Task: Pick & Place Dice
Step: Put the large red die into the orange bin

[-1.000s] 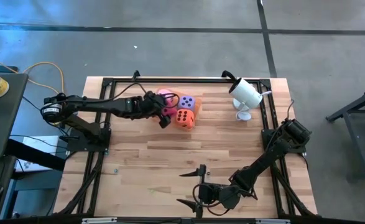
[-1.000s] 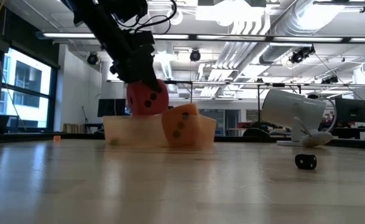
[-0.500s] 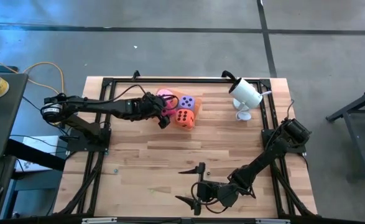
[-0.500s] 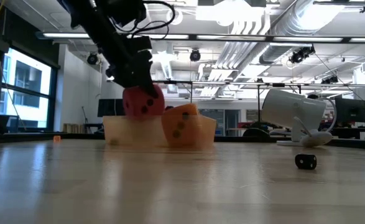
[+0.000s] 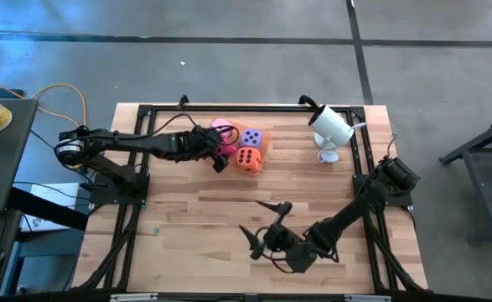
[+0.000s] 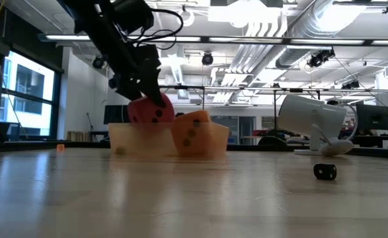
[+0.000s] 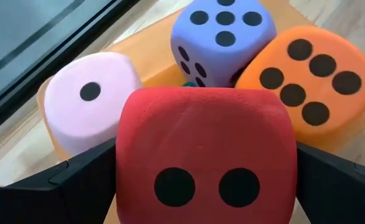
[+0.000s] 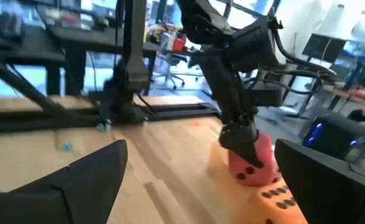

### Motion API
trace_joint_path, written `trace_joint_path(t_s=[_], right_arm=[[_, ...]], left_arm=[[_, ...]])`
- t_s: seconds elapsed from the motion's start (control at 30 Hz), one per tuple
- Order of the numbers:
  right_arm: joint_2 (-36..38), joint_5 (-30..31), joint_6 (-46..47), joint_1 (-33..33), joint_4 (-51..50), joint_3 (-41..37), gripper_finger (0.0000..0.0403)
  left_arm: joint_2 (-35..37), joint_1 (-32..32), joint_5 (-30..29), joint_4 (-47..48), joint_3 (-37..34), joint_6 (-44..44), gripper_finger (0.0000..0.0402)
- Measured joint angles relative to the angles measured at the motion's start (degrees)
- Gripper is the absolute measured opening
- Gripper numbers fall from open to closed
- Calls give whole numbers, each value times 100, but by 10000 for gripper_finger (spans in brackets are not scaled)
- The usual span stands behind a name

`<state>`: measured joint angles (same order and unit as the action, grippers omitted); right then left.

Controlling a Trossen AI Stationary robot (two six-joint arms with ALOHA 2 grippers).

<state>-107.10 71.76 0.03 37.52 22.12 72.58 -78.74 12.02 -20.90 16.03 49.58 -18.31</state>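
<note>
My left gripper (image 5: 220, 149) is at the far middle of the table, open wide around the red die (image 7: 204, 143), which hangs at rim height of the translucent orange tray (image 6: 124, 139). The pink die (image 7: 92, 99) and the purple die (image 7: 222, 37) lie in the tray. The orange die (image 7: 306, 87) sits at the tray's right side (image 6: 194, 132). My right gripper (image 5: 261, 220) hovers open over the near middle of the table, holding nothing. My left gripper spans the red die at two opposite side faces (image 7: 123, 158), one finger (image 7: 86, 183) on each side. The fingers slant down from the table's left. The die's two-pip face looks toward the wrist camera. The tray wall hides whether its underside (image 6: 151, 116) rests on anything.
A white camera on a stand (image 5: 331, 127) is at the far right. A small black object (image 6: 324, 172) lies on the wood. Black frame rails (image 5: 137, 168) run along the table's sides. Bare wood lies between the tray and my right gripper.
My left gripper has sunk a little with the red die, bringing it down to the tray's rim, and has rolled slightly. My right gripper has swung from pointing toward the table's left to pointing toward the far left, moving away from the near edge, still open.
</note>
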Motion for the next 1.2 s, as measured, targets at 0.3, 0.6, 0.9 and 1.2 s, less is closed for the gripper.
trace_joint_path(t_s=[0.3, 0.6, 0.9, 1.2], right_arm=[[177, 242, -47, -639, -692, -2, 396], [651, -2410, 2242, -2181, -2913, -1, 396], [649, -4052, 1854, -3275, -1483, -567, 396], [440, -5524, 1620, -4216, -332, -876, 396]], left_arm=[[59, -313, -49, 104, 0, 464, 400], [114, -436, -27, 390, 4, 864, 400], [205, -436, 4, 333, 2, 1100, 400], [208, -473, 19, 291, 2, 1098, 400]])
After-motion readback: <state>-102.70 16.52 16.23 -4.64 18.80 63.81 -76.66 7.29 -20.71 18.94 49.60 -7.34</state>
